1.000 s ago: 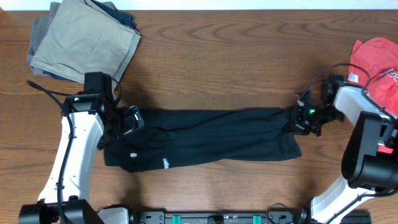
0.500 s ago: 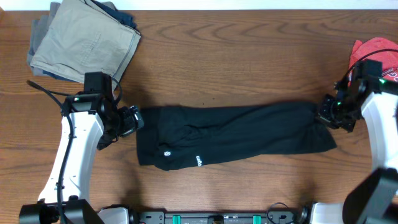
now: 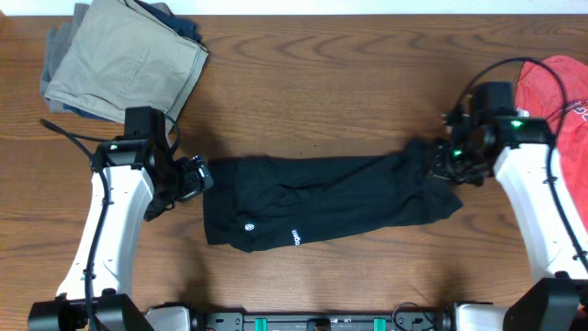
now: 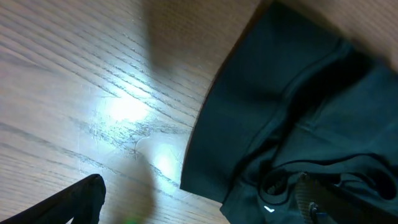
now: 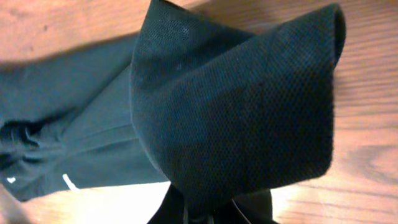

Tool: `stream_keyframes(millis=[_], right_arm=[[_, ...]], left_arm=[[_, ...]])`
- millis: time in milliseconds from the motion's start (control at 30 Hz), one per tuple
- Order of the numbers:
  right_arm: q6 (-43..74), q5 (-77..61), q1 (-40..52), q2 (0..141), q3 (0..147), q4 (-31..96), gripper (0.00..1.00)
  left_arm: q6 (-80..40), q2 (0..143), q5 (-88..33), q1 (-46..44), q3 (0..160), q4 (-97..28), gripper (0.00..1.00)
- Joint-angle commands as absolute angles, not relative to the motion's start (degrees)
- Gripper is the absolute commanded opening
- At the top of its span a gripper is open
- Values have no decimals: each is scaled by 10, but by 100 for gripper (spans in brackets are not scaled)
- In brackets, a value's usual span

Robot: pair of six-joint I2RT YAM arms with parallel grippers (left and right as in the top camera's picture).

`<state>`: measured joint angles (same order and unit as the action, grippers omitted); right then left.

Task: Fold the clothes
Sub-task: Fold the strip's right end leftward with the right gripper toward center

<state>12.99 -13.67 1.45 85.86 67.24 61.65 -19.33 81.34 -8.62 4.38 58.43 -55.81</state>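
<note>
Nearest us, the black clothes (image 3: 322, 213) lay stretched lengthwise across the middle of the wooden table (image 3: 331, 92). Their small white round logo (image 3: 245, 227) and short white lettering (image 3: 296, 237) showed near the front left edge. At their left end the left pincer (image 3: 195, 176) stood with its jaws wide apart, holding nothing. In its wrist view its fingers (image 4: 78, 199) straddled the cloth's left edge, though we could not tell whether either touched the fabric. At the right end the right pincer (image 3: 441, 161) was clamped tight on a bunched fold of the clothes, which was raised off the wood. Farther back, khaki trousers (image 3: 124, 64) lay folded at the far left corner. A red T-shirt (image 3: 556, 78) lay at the far right edge.
</note>
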Motion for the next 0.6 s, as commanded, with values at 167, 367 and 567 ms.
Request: stream_keyframes(millis=[167,367,567], right_arm=[[154,-144,89,879,658,589,1],[180,-144,131,885,658,564,1],[190,-144,158,894,658,533,4]], left_arm=[[-194,820,-86,43,526,-517,98],[-194,820,-86,43,515,-501,98],[-194,820,-86,43,515,-502,98]])
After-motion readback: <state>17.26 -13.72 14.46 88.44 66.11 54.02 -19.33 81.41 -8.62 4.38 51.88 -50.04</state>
